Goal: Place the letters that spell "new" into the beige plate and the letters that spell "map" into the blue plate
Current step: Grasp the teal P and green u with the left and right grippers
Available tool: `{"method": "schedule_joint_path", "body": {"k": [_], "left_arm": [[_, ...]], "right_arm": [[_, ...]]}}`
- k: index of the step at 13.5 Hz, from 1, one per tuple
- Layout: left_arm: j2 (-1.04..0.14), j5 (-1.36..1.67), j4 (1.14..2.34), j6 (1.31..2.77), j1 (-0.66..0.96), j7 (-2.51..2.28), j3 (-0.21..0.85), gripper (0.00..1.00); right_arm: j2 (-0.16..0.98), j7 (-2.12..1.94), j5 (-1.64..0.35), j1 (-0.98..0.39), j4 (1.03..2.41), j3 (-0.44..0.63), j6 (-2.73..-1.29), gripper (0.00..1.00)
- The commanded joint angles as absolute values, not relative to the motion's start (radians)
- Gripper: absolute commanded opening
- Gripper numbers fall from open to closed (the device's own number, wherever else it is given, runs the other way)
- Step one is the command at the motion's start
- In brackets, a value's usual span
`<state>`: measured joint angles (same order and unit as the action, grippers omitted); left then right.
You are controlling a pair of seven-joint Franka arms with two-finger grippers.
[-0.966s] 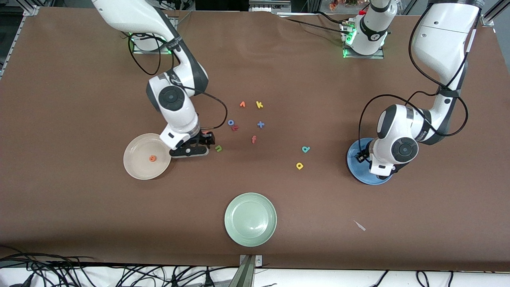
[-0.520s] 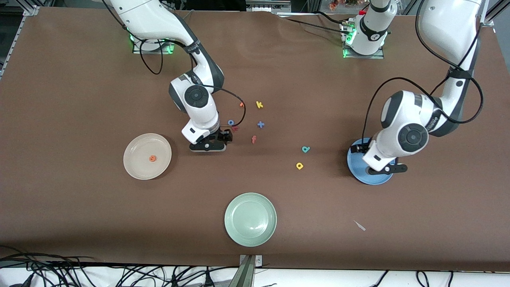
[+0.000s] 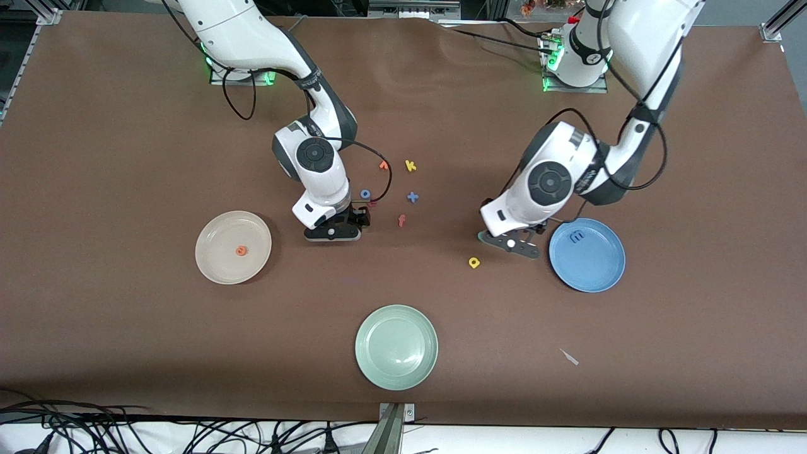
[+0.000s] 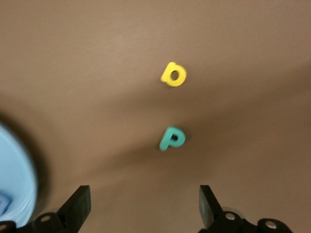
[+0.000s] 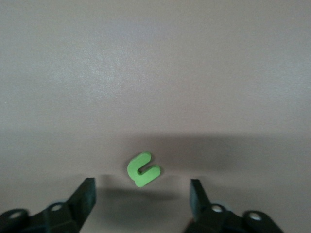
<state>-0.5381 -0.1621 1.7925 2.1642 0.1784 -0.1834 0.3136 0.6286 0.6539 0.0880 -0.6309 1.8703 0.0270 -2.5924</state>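
**Op:** Fingers first: on my right wrist view both fingers (image 5: 83, 196) stand spread apart, nothing between them but bare table, with the green n (image 5: 143, 170) lying flat just ahead of the gap.

**Spotter:** And the left?

**Op:** Left fingers (image 4: 80, 204) released too, wide apart. The teal letter (image 4: 171, 138) sits on the table ahead of them, the yellow one (image 4: 174, 74) a bit further on, the two apart.

**Spotter:** Where are the grippers on the front view?

**Op:** Right gripper (image 3: 334, 232) is low over the table between the beige plate (image 3: 214, 265) and the orange-red f (image 3: 401, 220). Left gripper (image 3: 512, 243) hangs well above the table beside the blue plate (image 3: 599, 277), on the side toward the right arm's end, hiding the teal letter there; the yellow one shows just beside it.

**Spotter:** Plates?

**Op:** Orange e (image 3: 241, 251) lies in the beige plate. Blue m (image 3: 576, 236) lies in the blue plate. I can't pick out the w.

**Spotter:** Leftovers?

**Op:** Blue o (image 3: 365, 194), yellow k (image 3: 410, 166), a blue plus sign (image 3: 412, 197), and the pale green plate (image 3: 378, 366) nearest the front camera.
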Motion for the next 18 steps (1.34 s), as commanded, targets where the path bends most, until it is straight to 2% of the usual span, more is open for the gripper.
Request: {"method": "schedule_joint_path", "body": {"k": [1, 5, 8, 9, 10, 12, 13, 14, 16, 18], "left_arm": [[-0.623, -0.277, 1.781, 2.239, 0.183, -0.130, 0.311, 0.98], [-0.687, -0.287, 1.781, 2.357, 0.206, -0.123, 0.310, 0.94], [-0.687, -0.287, 1.792, 2.362, 0.219, -0.123, 0.310, 0.91], [-0.689, -0.287, 1.793, 2.362, 0.221, -0.123, 0.310, 0.84], [-0.689, -0.287, 1.793, 2.362, 0.221, -0.123, 0.310, 0.64], [-0.689, -0.287, 1.793, 2.362, 0.221, -0.126, 0.310, 0.19], [-0.687, -0.287, 1.793, 2.361, 0.221, -0.127, 0.310, 0.07], [-0.687, -0.287, 1.792, 2.356, 0.221, -0.127, 0.310, 0.00], [-0.670, -0.287, 1.789, 2.339, 0.213, -0.127, 0.308, 0.00], [-0.640, -0.285, 1.781, 2.280, 0.204, -0.126, 0.305, 0.01]], "right_arm": [[0.652, 0.667, 0.094, -0.643, 1.877, 0.035, -2.641, 0.81], [0.655, 0.666, 0.097, -0.643, 1.884, 0.035, -2.655, 0.69], [0.655, 0.663, 0.101, -0.643, 1.882, 0.035, -2.654, 0.58], [0.655, 0.663, 0.101, -0.643, 1.882, 0.035, -2.654, 0.56], [0.655, 0.664, 0.103, -0.643, 1.882, 0.035, -2.655, 0.54], [0.655, 0.663, 0.104, -0.643, 1.882, 0.035, -2.655, 0.41], [0.655, 0.660, 0.104, -0.643, 1.884, 0.037, -2.655, 0.33], [0.655, 0.660, 0.107, -0.643, 1.884, 0.037, -2.654, 0.29], [0.655, 0.657, 0.107, -0.641, 1.884, 0.037, -2.654, 0.21], [0.653, 0.650, 0.107, -0.640, 1.882, 0.038, -2.652, 0.19]]}}
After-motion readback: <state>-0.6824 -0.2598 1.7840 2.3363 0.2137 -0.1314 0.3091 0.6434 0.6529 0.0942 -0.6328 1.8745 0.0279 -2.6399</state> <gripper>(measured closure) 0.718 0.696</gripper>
